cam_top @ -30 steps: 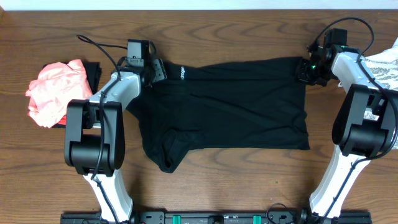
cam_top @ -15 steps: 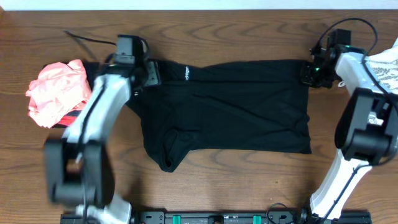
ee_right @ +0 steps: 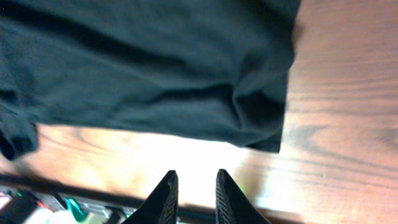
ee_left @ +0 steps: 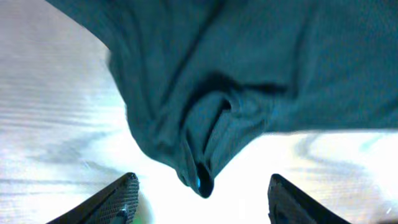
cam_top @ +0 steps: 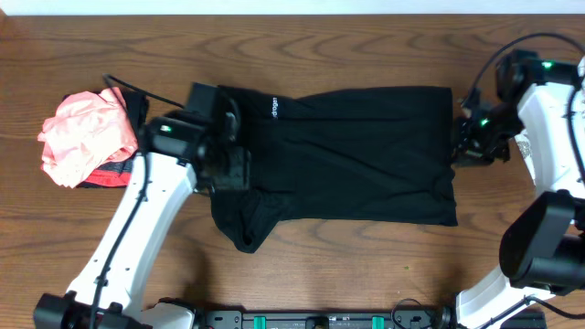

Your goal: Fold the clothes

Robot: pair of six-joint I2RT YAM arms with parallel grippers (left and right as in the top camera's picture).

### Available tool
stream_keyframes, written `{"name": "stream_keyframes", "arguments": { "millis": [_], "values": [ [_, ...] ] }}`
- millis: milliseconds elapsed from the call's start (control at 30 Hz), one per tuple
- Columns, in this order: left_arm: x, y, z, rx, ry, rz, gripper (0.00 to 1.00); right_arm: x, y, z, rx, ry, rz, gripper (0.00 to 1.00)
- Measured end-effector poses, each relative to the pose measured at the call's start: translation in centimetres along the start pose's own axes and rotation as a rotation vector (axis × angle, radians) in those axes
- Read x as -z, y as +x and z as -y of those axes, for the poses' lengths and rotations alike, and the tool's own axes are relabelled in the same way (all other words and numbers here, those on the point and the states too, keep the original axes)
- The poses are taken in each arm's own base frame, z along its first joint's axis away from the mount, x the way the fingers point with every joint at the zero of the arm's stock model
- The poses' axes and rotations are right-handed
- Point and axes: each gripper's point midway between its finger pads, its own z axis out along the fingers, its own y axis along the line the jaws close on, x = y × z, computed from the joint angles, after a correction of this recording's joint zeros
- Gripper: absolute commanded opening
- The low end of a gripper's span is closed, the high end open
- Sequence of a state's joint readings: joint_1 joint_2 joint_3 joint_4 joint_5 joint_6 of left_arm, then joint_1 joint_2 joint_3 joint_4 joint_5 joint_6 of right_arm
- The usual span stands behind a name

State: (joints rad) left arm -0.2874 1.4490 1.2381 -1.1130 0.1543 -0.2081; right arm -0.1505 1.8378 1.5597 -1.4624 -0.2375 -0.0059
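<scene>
Black T-shirt [cam_top: 347, 155] is spread flat across the wooden table [cam_top: 366, 265], with its sleeve [ee_left: 205, 137] bunched up. Left gripper [ee_left: 200, 202] hovers over it, wide apart and empty. Right gripper [ee_right: 194, 186] is barely parted, holding nothing. I'd smooth the sleeve, then pinch 2 corners evenly.

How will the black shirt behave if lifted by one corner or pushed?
Probably floppy: the black shirt lies flat with soft wrinkles and its sleeve bunched, so it would likely drape from one lifted corner. Pushed, it would probably crumple rather than slide on the wooden table.
</scene>
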Motion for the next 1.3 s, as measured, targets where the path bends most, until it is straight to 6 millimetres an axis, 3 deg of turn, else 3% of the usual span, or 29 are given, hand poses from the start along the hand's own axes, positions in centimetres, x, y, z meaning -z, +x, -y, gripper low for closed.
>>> {"name": "stream_keyframes", "arguments": {
  "millis": [100, 267, 400, 467, 667, 733, 833, 1000, 1100, 1300],
  "values": [
    [-1.0, 1.5, 0.3, -0.022, -0.007, -0.051, 0.67, -1.6, 1.4, -0.1, 0.007, 0.019, -0.067, 0.14],
    [-2.1, 2.8, -0.2, -0.014, -0.020, -0.096, 0.67, -4.4, 3.1, 0.2, 0.017, 0.046, -0.100, 0.14],
    [-3.2, 4.0, -0.7, -0.010, -0.032, -0.135, 0.67, -5.3, 4.6, -0.1, 0.021, 0.059, -0.005, 0.18],
    [-4.0, 4.7, -0.8, -0.007, -0.029, -0.154, 0.67, -4.7, 4.8, -0.3, 0.017, 0.054, 0.091, 0.22],
    [-6.3, 5.6, -0.6, 0.002, 0.007, -0.165, 0.72, -2.7, 4.4, -0.7, 0.030, 0.029, 0.348, 0.20],
    [-7.1, 5.4, -0.5, 0.001, 0.020, -0.147, 0.73, -3.3, 4.2, -0.6, 0.022, 0.025, 0.365, 0.21],
    [-8.0, 5.6, -0.4, 0.003, 0.038, -0.139, 0.75, -5.1, 4.1, -0.1, -0.001, 0.021, 0.365, 0.37],
    [-8.7, 6.5, -0.1, 0.012, 0.069, -0.164, 0.76, -8.2, 4.4, 0.8, -0.031, 0.026, 0.352, 0.44],
    [-8.8, 6.5, 0.1, 0.013, 0.081, -0.162, 0.77, -9.2, 4.7, 1.3, -0.043, 0.036, 0.349, 0.44],
    [-9.1, 5.4, 0.6, 0.005, 0.108, -0.113, 0.77, -9.1, 4.4, 2.4, -0.060, 0.099, 0.369, 0.41]
  ]
}}
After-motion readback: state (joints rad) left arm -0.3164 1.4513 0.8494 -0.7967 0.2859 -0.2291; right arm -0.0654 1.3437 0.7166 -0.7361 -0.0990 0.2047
